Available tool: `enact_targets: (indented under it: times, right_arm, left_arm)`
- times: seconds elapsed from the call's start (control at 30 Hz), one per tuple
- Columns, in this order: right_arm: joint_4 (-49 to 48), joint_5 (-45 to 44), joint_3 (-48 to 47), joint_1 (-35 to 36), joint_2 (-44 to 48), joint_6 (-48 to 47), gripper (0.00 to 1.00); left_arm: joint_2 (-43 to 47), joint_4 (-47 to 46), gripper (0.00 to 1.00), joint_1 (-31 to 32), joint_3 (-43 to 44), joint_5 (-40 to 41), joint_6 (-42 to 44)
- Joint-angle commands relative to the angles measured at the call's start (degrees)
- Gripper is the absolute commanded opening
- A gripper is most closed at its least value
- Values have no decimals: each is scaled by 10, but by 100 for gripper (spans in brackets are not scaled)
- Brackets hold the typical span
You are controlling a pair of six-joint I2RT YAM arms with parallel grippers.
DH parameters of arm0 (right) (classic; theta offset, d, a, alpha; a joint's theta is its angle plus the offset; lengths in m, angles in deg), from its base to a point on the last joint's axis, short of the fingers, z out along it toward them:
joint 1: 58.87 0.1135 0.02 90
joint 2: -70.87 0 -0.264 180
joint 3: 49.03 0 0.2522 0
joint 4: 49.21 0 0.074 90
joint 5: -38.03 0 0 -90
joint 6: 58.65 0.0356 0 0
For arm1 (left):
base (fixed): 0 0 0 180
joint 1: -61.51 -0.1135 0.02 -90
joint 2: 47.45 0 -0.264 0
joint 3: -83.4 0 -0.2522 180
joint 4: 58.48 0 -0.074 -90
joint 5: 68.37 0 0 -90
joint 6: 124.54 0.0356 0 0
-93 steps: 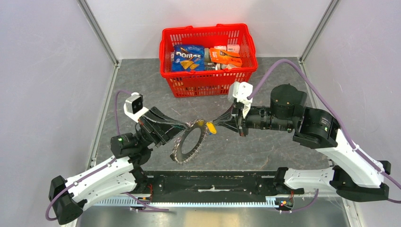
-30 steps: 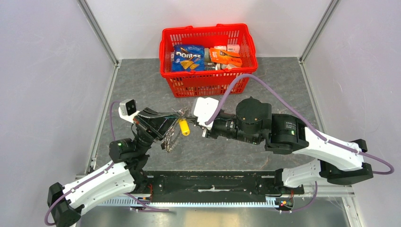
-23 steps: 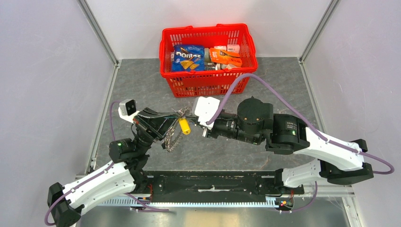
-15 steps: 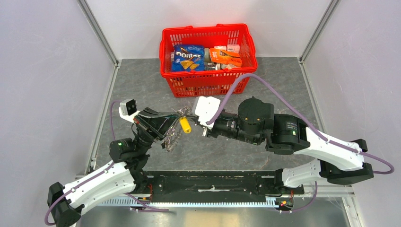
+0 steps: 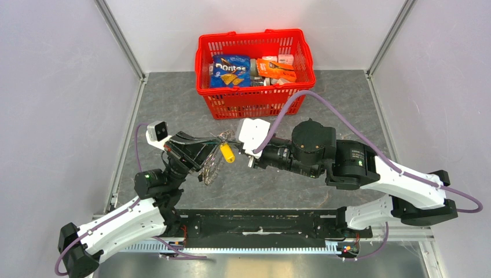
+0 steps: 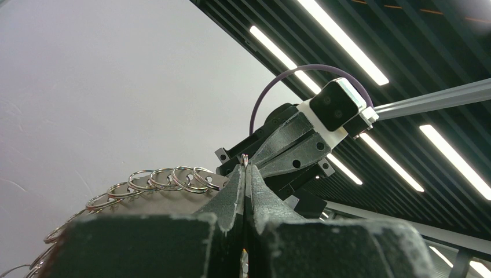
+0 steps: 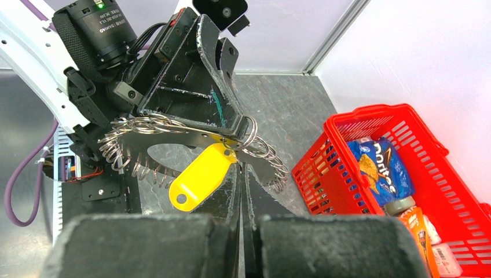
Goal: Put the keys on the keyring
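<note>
Since the earliest overhead picture the right arm (image 5: pixel 341 159) has swung in toward the left, and the large flat grey metal keyring (image 5: pixel 211 168), a toothed disc fringed with small silver wire loops, has turned from face-on to nearly edge-on. Over the last second only the bright yellow plastic-headed key (image 5: pixel 227 152) has tilted slightly. The left gripper (image 6: pixel 245 174) has its scuffed black fingers pressed flat together, clamped on the keyring's rim. The right gripper (image 7: pixel 242 174) is likewise closed, its tips meeting the left one's nose to nose. The left wrist view shows a tiny wire loop between the two sets of tips, but not whether either pinches it. The key, smooth and rounded with a hole at its free end, hangs from a loop on the ring just beside the right fingertips. From overhead the ring is a thin sliver above the mottled grey stone-look tabletop (image 5: pixel 324 98), and the white wrist camera (image 5: pixel 253 135) hides the right fingers; the right wrist view gives the ring's broad face and teeth. A red plastic lattice basket (image 5: pixel 255 104) of snack packets stands well apart at the far edge.
</note>
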Motion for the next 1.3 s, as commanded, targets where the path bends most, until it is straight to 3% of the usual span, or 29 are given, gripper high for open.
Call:
enact_targets:
  times: [0.0,1.27]
  right_arm:
    - [-42,-9,-27,6,12,-6,0]
    - [-52,-37,-34,23,16,-24,0]
  left_arm:
    - [-2,-24,2,0,5,-7,-12]
    - [6,32,2,0,9,-23,-6]
